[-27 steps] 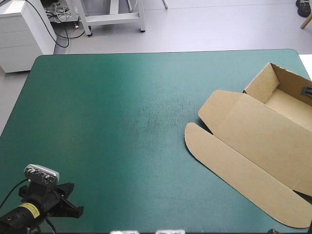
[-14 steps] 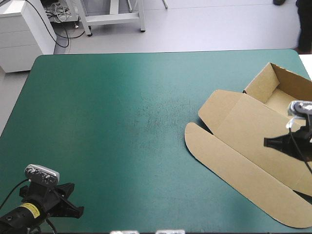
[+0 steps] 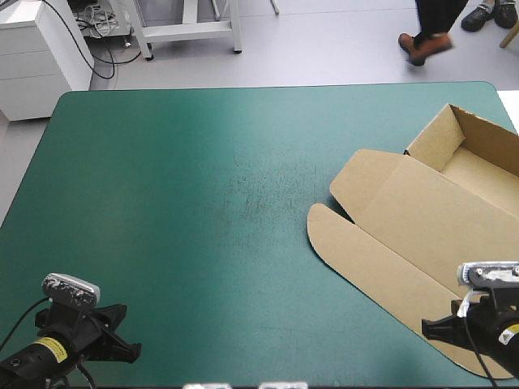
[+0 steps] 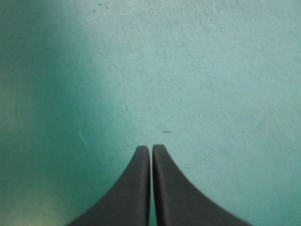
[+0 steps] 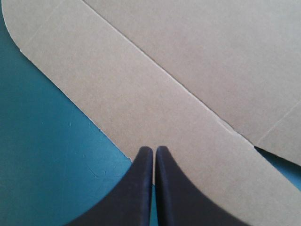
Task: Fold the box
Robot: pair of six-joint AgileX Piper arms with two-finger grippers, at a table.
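Note:
The brown box lies at the table's right side as an open tray, its walls raised at the far right corner and its lid flat toward the front. My right gripper hovers over the lid's rounded front flap near the table's front right corner, shut and empty. In the right wrist view the right gripper sits just above the edge of that brown box flap. My left gripper rests at the front left corner, far from the box. The left wrist view shows the left gripper shut over bare teal-green cover.
The teal-green table stretches bare from the left edge to the box. The box's tray end reaches the table's right edge.
My right gripper has moved from over the tray, across the lid, toward the front edge of the table. The left arm and the box have stayed still.

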